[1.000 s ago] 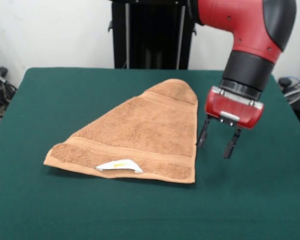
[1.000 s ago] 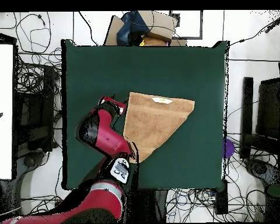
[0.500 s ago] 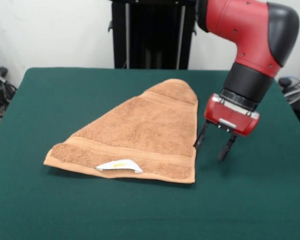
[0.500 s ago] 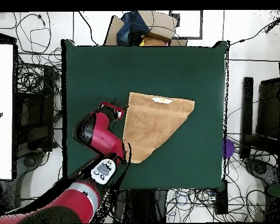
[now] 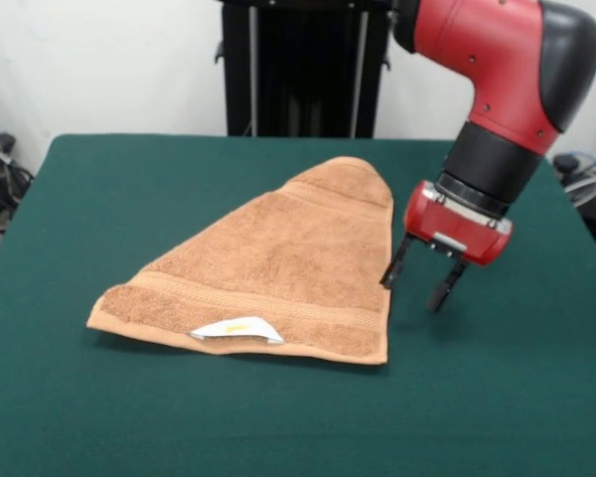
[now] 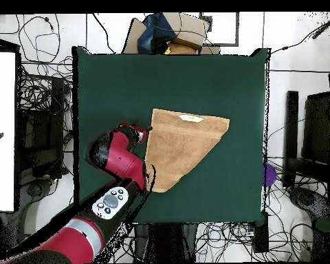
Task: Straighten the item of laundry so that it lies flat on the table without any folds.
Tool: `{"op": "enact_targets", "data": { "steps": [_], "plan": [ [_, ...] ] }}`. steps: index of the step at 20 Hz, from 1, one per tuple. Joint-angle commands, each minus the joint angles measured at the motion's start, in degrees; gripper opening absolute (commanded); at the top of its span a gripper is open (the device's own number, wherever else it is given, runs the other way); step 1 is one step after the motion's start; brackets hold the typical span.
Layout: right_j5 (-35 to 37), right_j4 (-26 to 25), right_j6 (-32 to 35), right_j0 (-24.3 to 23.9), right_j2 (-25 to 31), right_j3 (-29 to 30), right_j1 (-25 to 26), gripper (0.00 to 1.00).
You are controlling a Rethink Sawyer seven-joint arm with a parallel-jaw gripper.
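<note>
At the towel's right edge on the green table, the gripper hangs with jaws spread and empty, apparently lining up to pinch the folded-over layer and peel it open; both views show the towel sitting mid-table, folded diagonally.

the towel is light brown with woven border bands, and its small label is white with a yellow mark. the table is dark green; the gripper is black under a red housing.
</note>
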Motion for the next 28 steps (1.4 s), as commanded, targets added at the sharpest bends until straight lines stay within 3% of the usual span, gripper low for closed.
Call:
{"op": "enact_targets", "data": {
  "steps": [1, 9, 17, 28],
  "plan": [
    [4.3, -3.5, 7.7, -2.0, -1.2, -4.4, -0.2, 1.0],
    [3.5, -5.1, 8.2, -3.9, -0.3, -6.0, 0.1, 1.0],
    [9.2, -1.4, 11.4, -2.0, -5.1, -11.7, 5.8, 1.0],
    [8.7, -3.1, 12.2, -3.2, -3.1, -12.9, 7.2, 1.0]
  ]
}}
